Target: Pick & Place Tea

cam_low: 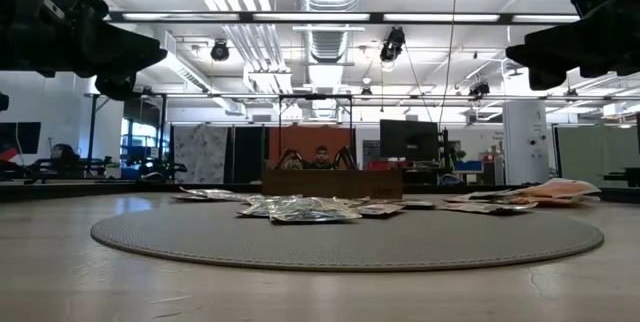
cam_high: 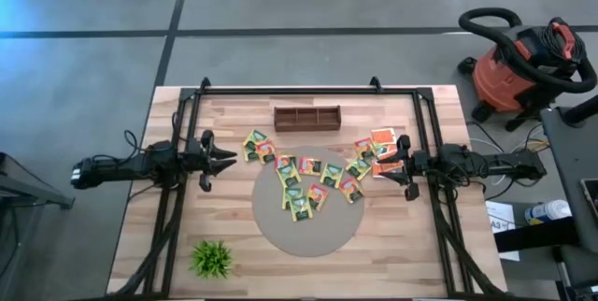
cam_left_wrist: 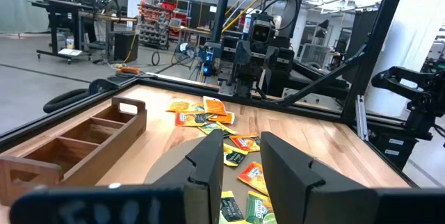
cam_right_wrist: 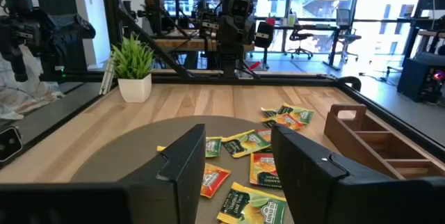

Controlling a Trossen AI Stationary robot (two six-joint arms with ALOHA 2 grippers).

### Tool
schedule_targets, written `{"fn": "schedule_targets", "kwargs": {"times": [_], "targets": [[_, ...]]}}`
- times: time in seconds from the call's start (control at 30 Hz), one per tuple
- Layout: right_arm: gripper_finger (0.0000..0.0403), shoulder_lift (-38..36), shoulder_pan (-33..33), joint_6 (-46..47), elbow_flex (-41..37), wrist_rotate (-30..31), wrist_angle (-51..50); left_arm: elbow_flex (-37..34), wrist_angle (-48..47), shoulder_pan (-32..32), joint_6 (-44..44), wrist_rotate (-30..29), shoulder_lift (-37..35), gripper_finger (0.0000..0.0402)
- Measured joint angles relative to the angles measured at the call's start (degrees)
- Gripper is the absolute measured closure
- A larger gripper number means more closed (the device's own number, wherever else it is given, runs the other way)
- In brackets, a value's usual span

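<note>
Several tea sachets [cam_high: 308,181], mostly yellow-green and a few orange-red, lie flat and scattered over the far part of a round grey mat [cam_high: 304,212] and the wood beside it. More orange sachets [cam_high: 383,144] lie at the right. My left gripper [cam_high: 220,161] hangs open above the table's left side, pointing level toward the sachets. My right gripper [cam_high: 400,165] hangs open above the right side, facing it. In the wrist views, the left gripper [cam_left_wrist: 240,156] and the right gripper [cam_right_wrist: 240,156] have nothing between their fingers.
A dark wooden tray with compartments [cam_high: 306,117] stands at the far middle of the table. A small green plant in a white pot [cam_high: 212,258] stands at the near left. A black frame [cam_high: 308,88] runs round the table. A red shop vacuum [cam_high: 519,63] stands on the floor beyond the right corner.
</note>
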Motion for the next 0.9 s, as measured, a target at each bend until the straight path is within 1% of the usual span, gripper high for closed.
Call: {"fn": "schedule_targets", "kwargs": {"times": [0.33, 0.47, 0.53, 0.63, 0.7, 0.83, 0.9], "targets": [[0.0241, -0.02, 0.0, -0.01, 0.0, 0.13, 0.04, 0.02, -0.01, 0.0, 0.0, -0.01, 0.0, 0.031], [0.0241, -0.02, -0.03, -1.83, 0.0, 4.23, 0.82, 0.0, -0.01, 0.0, 0.0, -0.02, 0.01, 0.031], [0.0241, -0.02, -0.02, -2.66, 0.0, 4.57, 0.81, 0.01, 0.01, 0.0, 0.0, 0.0, 0.0, 0.031], [0.0241, -0.02, -0.02, -2.75, 0.0, 4.59, 0.79, 0.01, 0.05, 0.02, 3.16, -0.5, 0.0, 0.031], [0.0241, -0.02, -0.02, -2.54, 0.0, 4.59, 0.81, 0.0, 0.35, 0.02, 3.79, -0.96, 0.01, 0.031], [0.0241, 0.0, -0.02, -2.34, 0.0, 4.59, 0.89, 0.01, 1.46, 0.02, 1.21, -1.16, 0.0, 0.031], [0.0241, 0.0, -0.02, -2.29, 0.0, 4.59, 0.95, 0.01, 2.93, 0.02, -2.11, -1.17, 0.01, 0.031]]}}
